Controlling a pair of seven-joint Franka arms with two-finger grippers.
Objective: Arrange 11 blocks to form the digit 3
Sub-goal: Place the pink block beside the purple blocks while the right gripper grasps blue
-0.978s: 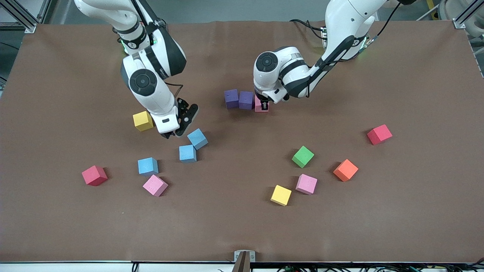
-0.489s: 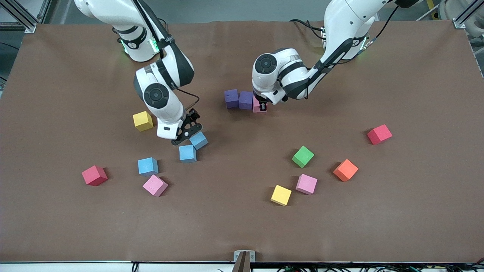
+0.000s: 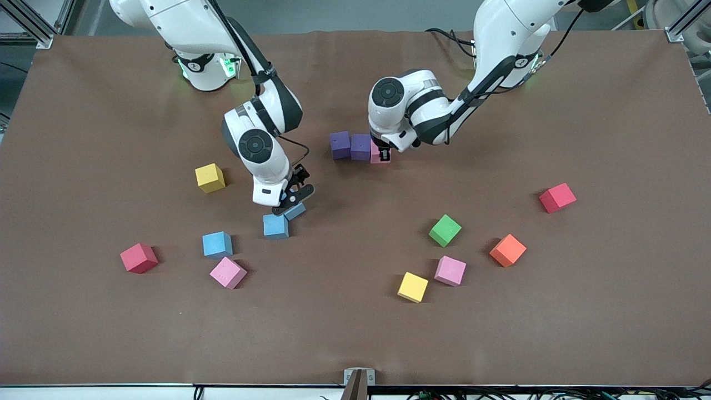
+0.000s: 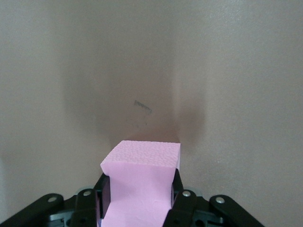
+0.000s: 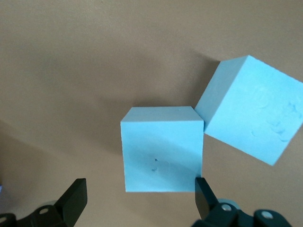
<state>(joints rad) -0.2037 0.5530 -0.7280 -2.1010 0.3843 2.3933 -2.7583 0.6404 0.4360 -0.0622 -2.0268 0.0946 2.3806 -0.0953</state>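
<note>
While the left gripper (image 3: 383,155) squeezes a pink block (image 3: 379,157) and holds it down on the brown table (image 3: 611,139), that block sits right beside two purple blocks (image 3: 350,146). The three make a short row near the middle of the table. In the left wrist view the black fingers (image 4: 103,195) press both sides of the pink block (image 4: 142,175), and the table ahead of it is bare.

The right gripper (image 3: 287,201) hangs low over a blue block (image 3: 295,210). Its fingers are spread wide, one on each side. In the right wrist view the blue block (image 5: 162,147) sits between the two fingertips (image 5: 204,196) with a gap on one side. A second blue block (image 5: 250,109) touches it at a corner, so that side is tight.

A third blue block (image 3: 217,244) lies nearer the front camera, toward the right arm's end, with a pink block (image 3: 228,273) just beside it. A yellow block (image 3: 210,178) sits alone with lots of room around it. A red cube (image 3: 139,258) lies closest to that end of the table.

Toward the left arm's end lie a green block (image 3: 445,230), an orange block (image 3: 507,250), another pink block (image 3: 450,270) and another yellow block (image 3: 412,287). They are near each other but not touching. Another red cube (image 3: 557,198) sits apart from them. The strip of table nearest the front camera is wide open.
</note>
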